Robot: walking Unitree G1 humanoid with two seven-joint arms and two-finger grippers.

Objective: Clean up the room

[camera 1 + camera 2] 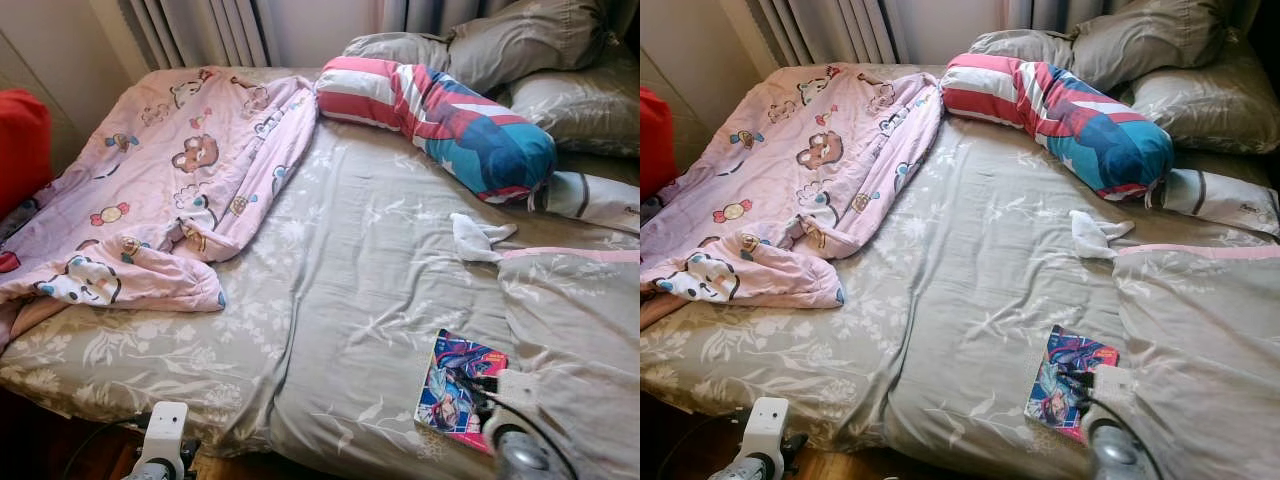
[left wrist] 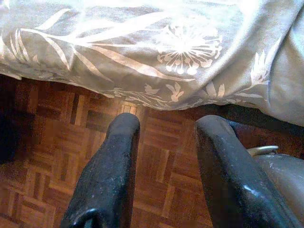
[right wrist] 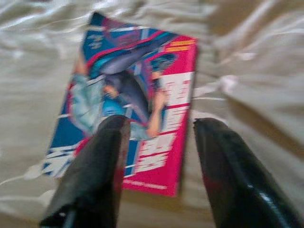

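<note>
A comic book [image 1: 460, 384] with a bright pink, blue and teal cover lies flat on the grey floral bedsheet [image 1: 350, 280], near the foot edge of the bed on the robot's right side, just beside a rumpled grey duvet [image 1: 575, 330] with a pink trim band. The right gripper [image 3: 159, 142] hangs directly over the book with its two black fingers [image 3: 99, 156] spread apart; in the right wrist view one finger lies across the cover's lower part and the other sits just past the book's pink edge, so that edge falls in the gap between them. The fingertips do not touch the cover, though that view is blurred. From the head views the right arm's wrist overlaps the book's near corner. The left gripper [image 2: 164, 142] is held low beyond the foot of the bed, fingers parted and gripping nothing, pointing at the wooden parquet floor [image 2: 42, 156] below the overhanging sheet. Farther up the bed a pink cartoon-print blanket [image 1: 150, 190] is spread over the left side, a striped red, white and blue bolster pillow [image 1: 440, 115] lies across the head end in front of grey pillows [image 1: 520, 40], and a small white cloth [image 1: 478, 238] sits crumpled on the sheet between the bolster and the book.
</note>
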